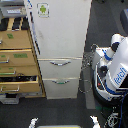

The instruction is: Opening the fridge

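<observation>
The tall white fridge (60, 35) stands in the middle of the exterior view. Its large upper door carries a small green sticker (43, 9) near the top left. A dark vertical strip (33, 22) runs along the door's left edge. The door looks shut. Below it, two drawers with curved silver handles, the upper (60, 63) and the lower (61, 81), look shut too. No gripper shows clearly. A white arm segment (113, 46) rises from the robot on the right toward the frame's right edge, apart from the fridge.
A tan wooden drawer cabinet (17, 57) stands against the fridge's left side, its lower drawers pulled out. The white-and-blue robot body (116, 70) with black cables (89, 60) stands to the right of the fridge. Two small white pieces (33, 121) sit at the bottom edge.
</observation>
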Available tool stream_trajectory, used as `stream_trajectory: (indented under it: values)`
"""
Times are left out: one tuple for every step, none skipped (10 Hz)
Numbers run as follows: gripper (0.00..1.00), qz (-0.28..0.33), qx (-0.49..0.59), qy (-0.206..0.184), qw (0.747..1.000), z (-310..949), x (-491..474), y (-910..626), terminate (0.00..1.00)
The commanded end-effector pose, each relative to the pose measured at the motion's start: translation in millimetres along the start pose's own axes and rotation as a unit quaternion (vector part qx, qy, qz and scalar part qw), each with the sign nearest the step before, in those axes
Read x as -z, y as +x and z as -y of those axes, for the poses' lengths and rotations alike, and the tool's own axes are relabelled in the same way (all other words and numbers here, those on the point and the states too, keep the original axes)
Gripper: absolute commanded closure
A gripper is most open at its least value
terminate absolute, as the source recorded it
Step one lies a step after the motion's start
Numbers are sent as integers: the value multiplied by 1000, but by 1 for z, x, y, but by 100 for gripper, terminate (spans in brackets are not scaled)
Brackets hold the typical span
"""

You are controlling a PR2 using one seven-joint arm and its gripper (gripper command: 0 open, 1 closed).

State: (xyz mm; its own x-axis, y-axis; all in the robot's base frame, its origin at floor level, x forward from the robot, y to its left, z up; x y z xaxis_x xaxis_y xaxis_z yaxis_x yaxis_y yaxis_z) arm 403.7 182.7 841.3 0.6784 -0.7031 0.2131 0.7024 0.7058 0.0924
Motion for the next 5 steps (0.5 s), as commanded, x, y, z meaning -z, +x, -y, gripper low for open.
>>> stream_trajectory:
  values:
    - [0, 11, -34, -61, 998, -38, -6, 62, 0]
    - [0, 5, -51, -63, 997, -51, -4, 80, 0]
    - [0, 2, -51, -54, 997, -57, -2, 91, 0]
    - [0, -3, -54, -46, 997, -65, -2, 103, 0]
    - [0, -13, -73, -28, 997, -84, 0, 117, 0]
